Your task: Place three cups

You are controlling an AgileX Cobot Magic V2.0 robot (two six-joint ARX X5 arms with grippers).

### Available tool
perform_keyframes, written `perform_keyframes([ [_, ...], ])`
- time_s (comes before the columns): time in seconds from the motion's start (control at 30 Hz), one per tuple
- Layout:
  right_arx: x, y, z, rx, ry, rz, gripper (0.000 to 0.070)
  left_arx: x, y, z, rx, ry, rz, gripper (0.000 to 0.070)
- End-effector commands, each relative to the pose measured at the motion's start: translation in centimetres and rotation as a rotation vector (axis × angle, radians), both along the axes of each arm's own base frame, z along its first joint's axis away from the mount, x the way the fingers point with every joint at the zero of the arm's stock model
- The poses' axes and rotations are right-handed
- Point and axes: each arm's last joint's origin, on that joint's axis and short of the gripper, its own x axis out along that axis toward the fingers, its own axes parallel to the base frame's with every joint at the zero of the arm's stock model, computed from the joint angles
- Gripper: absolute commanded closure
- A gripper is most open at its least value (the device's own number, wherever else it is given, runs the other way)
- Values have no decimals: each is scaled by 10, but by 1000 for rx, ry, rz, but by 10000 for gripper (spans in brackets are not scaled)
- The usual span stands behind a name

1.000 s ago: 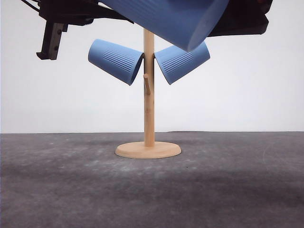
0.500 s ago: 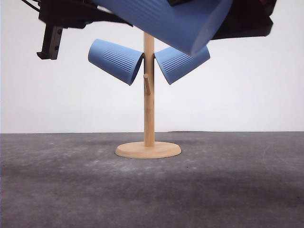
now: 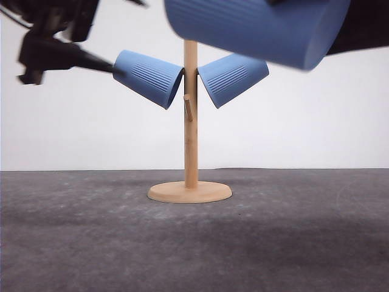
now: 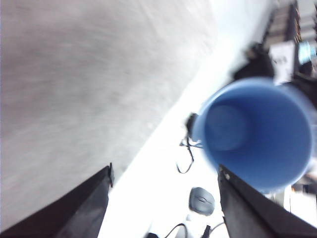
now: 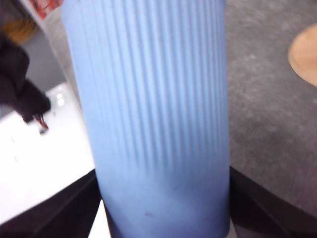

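Two light-blue ribbed cups hang tilted on the wooden peg stand (image 3: 190, 140), one to its left (image 3: 148, 78) and one to its right (image 3: 233, 78). A third cup (image 3: 255, 27) lies almost level, high up and close to the front camera, in front of the stand's top. My right gripper (image 5: 163, 201) is shut on this cup (image 5: 153, 99), its dark body at the upper right (image 3: 364, 24). My left gripper (image 4: 164, 173) is open with nothing between its fingers. It looks into the held cup's mouth (image 4: 255, 131). In the front view it is a dark blur (image 3: 45, 52) left of the stand.
A short bare peg (image 3: 188, 107) sticks out of the stand's post below the two hung cups. The round wooden base (image 3: 189, 192) rests on the dark grey table (image 3: 194, 243); its edge shows in the right wrist view (image 5: 304, 54). A white wall is behind.
The held cup has swung from a downward tilt to nearly level and shifted right. The left arm has moved left and turned, now blurred. The two hung cups have not moved.
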Motion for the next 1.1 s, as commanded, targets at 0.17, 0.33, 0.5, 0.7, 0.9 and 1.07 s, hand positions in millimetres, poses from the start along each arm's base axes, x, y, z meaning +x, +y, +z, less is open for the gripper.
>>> perform_keyframes([
  [0.17,7,8,39,171,280,-157,260,1,35,2,67,-88,56,292],
  [0.33,21,23,41,255,455,-189,260,-4,50,12,70,-141,111,293],
  [0.5,42,44,38,360,574,-175,260,-14,56,23,61,-199,133,294],
  [0.7,70,58,35,512,762,-221,260,-26,58,34,51,-254,136,294],
  [0.9,88,55,31,587,931,-291,260,-33,59,41,44,-291,137,294],
  [1.07,96,49,28,601,990,-319,262,-35,59,42,43,-299,138,294],
])
